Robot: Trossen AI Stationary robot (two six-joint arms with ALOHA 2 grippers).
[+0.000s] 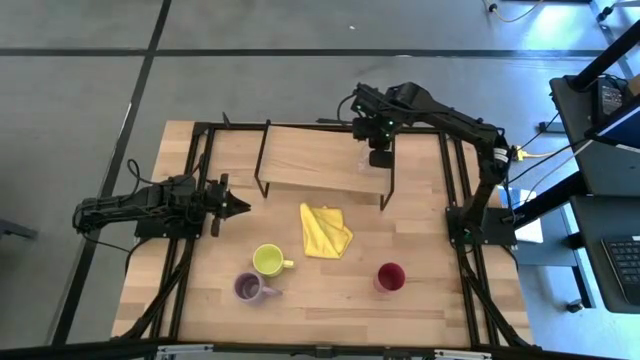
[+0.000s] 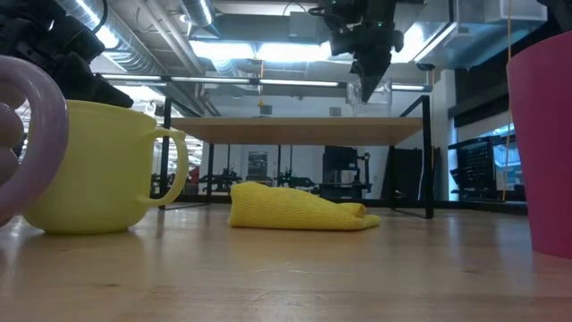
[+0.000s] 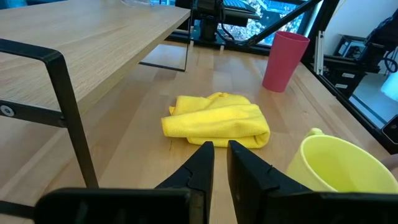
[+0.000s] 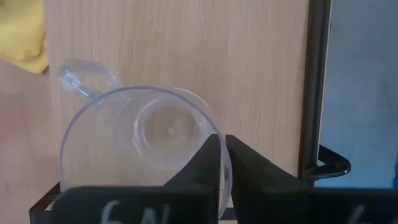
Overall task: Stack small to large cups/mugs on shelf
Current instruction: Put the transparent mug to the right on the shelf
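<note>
- At the near edge of the surface (image 1: 330, 300), three vessels wait in a loose row: purple mug (image 1: 248, 288), yellow-green mug (image 1: 268, 260), magenta-red tumbler (image 1: 390, 277). All upright, the two mugs close together, the tumbler well apart, none on the shelf (image 1: 300, 150) yet.
- Folded yellow cloth (image 1: 325, 230) lies between that row and the shelf. Risk: a low carry from the row toward the shelf could snag or drag it.
- Left end effector (image 1: 238, 207) hovers at the left side of the surface, just off the shelf's left legs, pointing toward the cloth; fingers nearly together, nothing between them. Arm low and near level.
- On the shelf's right end, clear glass (image 4: 140, 152) stands upright, close to the right edge rail.
- Right end effector (image 4: 222, 163) sits directly above it, arm reaching in from the far right corner, wrist pointing straight down. Fingers close together with the glass rim wall passing between their tips; whether they actually pinch it, I cannot tell.
- Risk: if the fingers are not clear of the rim when the arm lifts, the glass could tip or slide off the nearby shelf edge.
- Risk: the glass is hard to see from above; later nesting may misjudge its position.
</note>
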